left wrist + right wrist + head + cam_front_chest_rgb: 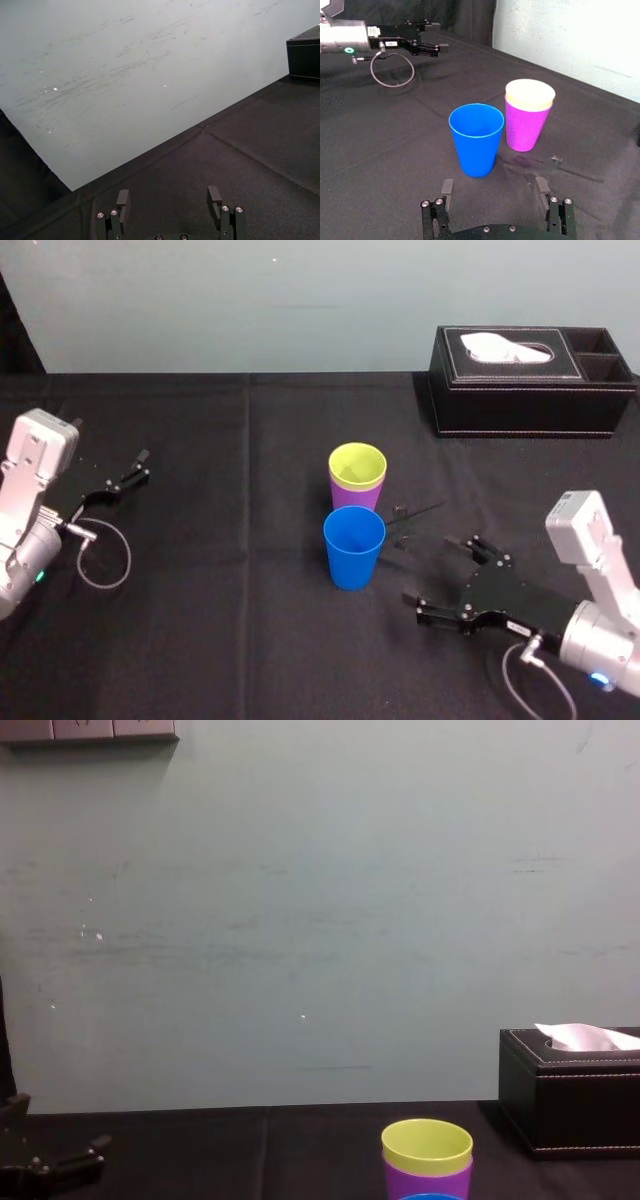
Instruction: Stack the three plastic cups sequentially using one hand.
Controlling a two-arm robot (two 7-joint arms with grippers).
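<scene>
A yellow-green cup (358,464) sits nested inside a purple cup (356,496) at the table's middle; both also appear in the right wrist view, yellow-green cup (530,94) in purple cup (524,129). Just in front of them stands a blue cup (353,546) (476,138), upright and empty. My right gripper (432,571) (494,187) lies low on the cloth to the right of the blue cup, open, with nothing between its fingers. Far to the left, my left gripper (122,479) (169,200) rests open and empty. The chest view shows the nested cups (427,1158) from the side.
A black tissue box (530,380) (573,1095) stands at the back right. The table is covered with a black cloth (230,620). A cable loop (103,558) hangs by the left arm. A pale wall runs behind the table.
</scene>
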